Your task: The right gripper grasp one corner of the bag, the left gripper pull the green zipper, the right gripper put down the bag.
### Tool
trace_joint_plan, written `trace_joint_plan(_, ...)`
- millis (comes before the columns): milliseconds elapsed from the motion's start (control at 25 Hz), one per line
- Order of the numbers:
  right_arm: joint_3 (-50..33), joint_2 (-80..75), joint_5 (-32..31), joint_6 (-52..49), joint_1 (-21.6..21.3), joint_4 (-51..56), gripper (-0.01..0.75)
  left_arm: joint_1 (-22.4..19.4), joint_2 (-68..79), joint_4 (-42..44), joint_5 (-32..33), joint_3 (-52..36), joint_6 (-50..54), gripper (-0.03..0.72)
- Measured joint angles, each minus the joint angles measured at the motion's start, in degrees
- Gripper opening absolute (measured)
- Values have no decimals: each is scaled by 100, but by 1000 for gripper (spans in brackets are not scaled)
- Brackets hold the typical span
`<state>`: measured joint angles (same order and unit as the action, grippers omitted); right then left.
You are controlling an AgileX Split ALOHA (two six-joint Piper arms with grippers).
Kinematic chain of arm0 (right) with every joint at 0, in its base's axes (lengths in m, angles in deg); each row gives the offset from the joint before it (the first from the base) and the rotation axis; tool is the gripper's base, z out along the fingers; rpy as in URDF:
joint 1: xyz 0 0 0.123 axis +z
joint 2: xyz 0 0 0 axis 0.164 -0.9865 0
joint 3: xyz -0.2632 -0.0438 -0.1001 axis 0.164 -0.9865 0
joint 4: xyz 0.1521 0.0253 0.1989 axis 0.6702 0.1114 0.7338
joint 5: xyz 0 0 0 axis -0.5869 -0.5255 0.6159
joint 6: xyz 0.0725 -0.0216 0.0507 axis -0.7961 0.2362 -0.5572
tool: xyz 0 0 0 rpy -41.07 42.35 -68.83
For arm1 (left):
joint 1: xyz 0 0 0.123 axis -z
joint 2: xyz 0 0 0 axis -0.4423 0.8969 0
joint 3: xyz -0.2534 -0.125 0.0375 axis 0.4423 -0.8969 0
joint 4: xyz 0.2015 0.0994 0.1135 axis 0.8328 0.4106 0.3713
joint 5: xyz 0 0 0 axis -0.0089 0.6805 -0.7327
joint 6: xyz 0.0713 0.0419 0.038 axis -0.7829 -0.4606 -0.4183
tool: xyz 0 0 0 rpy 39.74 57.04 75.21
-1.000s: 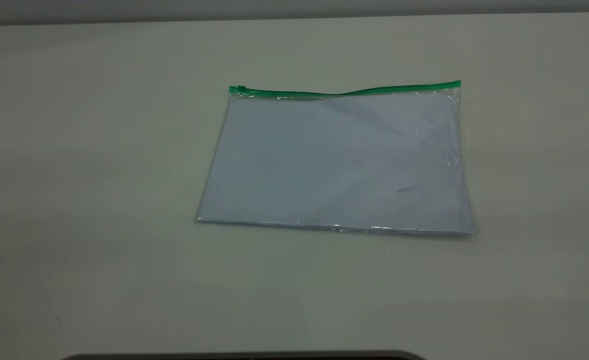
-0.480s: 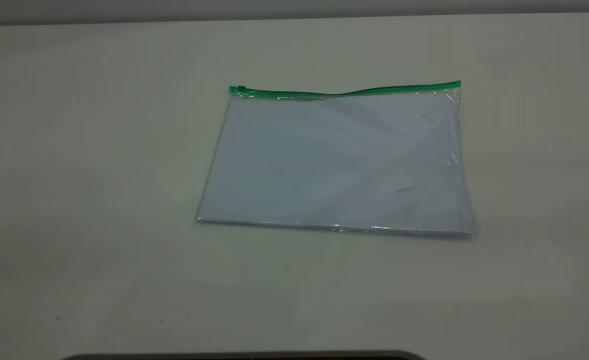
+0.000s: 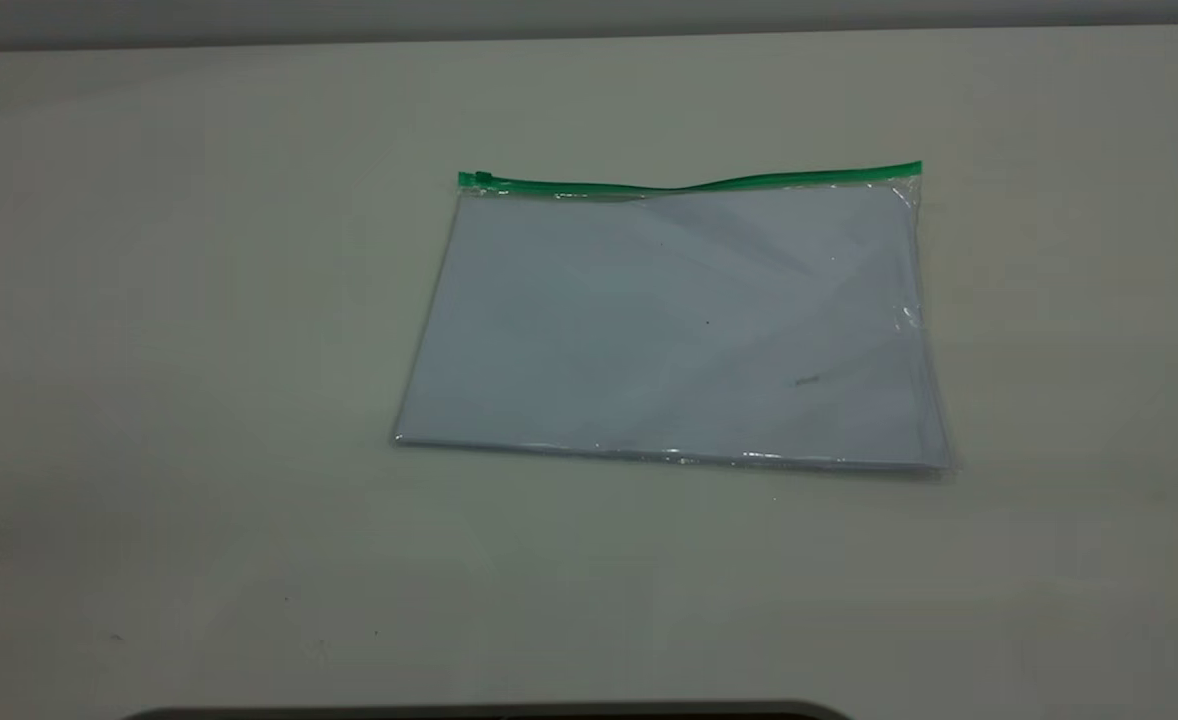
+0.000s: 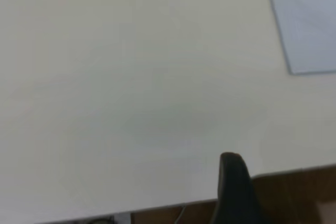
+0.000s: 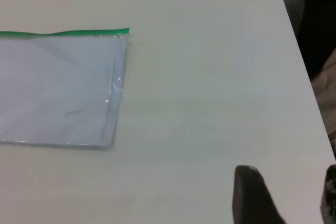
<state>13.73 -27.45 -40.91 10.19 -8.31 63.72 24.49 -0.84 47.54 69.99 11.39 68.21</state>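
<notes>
Table (image 3: 149, 400) holds bag (image 3: 669, 320), well apart from right end effector (image 5: 286, 195).

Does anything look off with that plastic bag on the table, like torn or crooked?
Nothing serious. The bag lies flat and whole on the table. Its green zipper dips slightly near the middle, and the plastic is a little creased toward the right side.

We note a pale, off-white table (image 3: 199, 350) filling nearly the whole exterior view. A few small dark specks dot its near side. A grey wall band (image 3: 589, 15) runs beyond its far edge. A dark curved rim (image 3: 489, 712) at the near edge.
</notes>
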Motion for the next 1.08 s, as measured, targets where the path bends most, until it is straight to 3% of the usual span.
trace_joint_plan(120, 0, 0, 0, 0, 0, 1, 359, -196, 0, -11, 2, 0, 0, 532)
trace_joint_plan(1080, 0, 0, 0, 0, 0, 6, 359, -217, 0, -11, 2, 0, -3, 533)
